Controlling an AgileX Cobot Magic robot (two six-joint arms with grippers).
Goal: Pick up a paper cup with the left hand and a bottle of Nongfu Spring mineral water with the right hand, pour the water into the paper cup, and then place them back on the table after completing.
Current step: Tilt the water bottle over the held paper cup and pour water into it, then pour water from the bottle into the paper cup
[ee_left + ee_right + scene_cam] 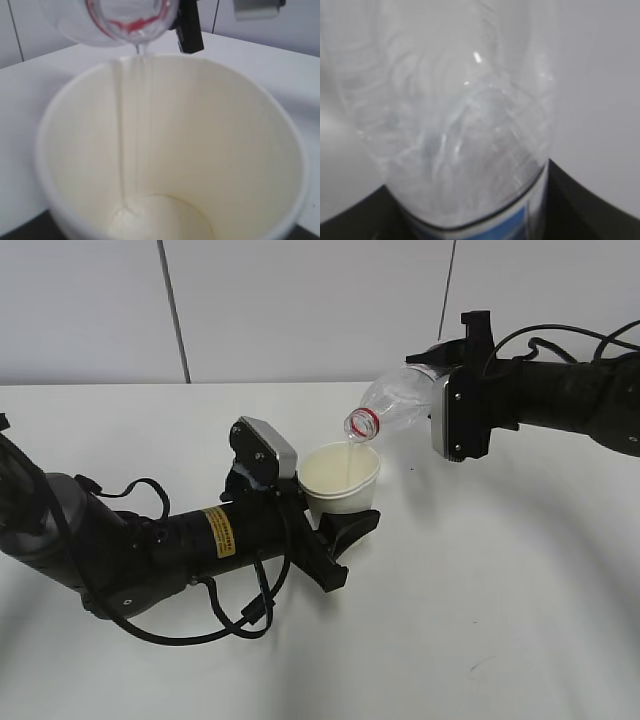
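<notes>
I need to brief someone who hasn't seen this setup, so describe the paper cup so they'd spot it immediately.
On the white table, follow the left hand, the black arm with the yellow sticker, to its tip. There sits the paper cup, cream-coloured and open-topped, directly under the tilted bottle pouring into it.

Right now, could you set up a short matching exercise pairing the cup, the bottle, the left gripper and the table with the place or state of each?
Things:
1. cup
2. bottle
3. left gripper
4. table

States:
A. tilted, mouth down, with water running out
B. white, flat, beneath both arms
C. upright, open top under the stream
D. clamped around the cup from the side

Pairs: 1-C, 2-A, 3-D, 4-B
</notes>
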